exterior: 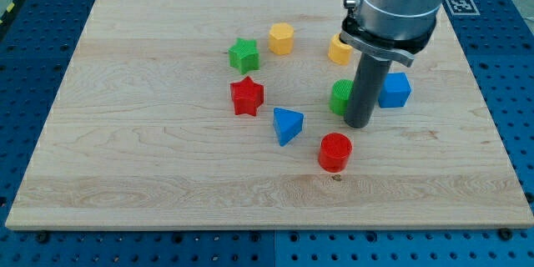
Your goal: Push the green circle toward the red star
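Green circle (340, 98) is being sat right against the rod at the moment, partly hidden behind it, so only its 9 o'clock half is being shown. Red star (247, 96) is being left well apart from it, off at 9 o'clock, with open board between the two. So the push is looking barely started, if at all; pretty much the whole run is still being left to do, judging by that gap.

No jaws are being carried here, so nothing is being gripped or opened, just a plain rod. My tip (360, 124) is being held at the circle's 3 o'clock side, touching or as good as, which is looking like the right side for a shove toward the star. Blue triangle (287, 124) is being parked a bit below that line, maybe worth watching.
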Controlling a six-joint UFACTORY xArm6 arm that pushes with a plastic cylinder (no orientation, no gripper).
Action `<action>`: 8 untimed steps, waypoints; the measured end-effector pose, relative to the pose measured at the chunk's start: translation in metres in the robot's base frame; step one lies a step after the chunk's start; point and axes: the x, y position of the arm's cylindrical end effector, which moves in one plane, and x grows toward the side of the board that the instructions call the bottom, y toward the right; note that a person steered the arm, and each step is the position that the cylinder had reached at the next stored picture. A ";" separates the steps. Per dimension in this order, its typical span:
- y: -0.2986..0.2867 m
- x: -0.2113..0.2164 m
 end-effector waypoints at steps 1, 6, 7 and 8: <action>-0.008 -0.005; 0.018 -0.011; 0.018 -0.021; 0.018 -0.031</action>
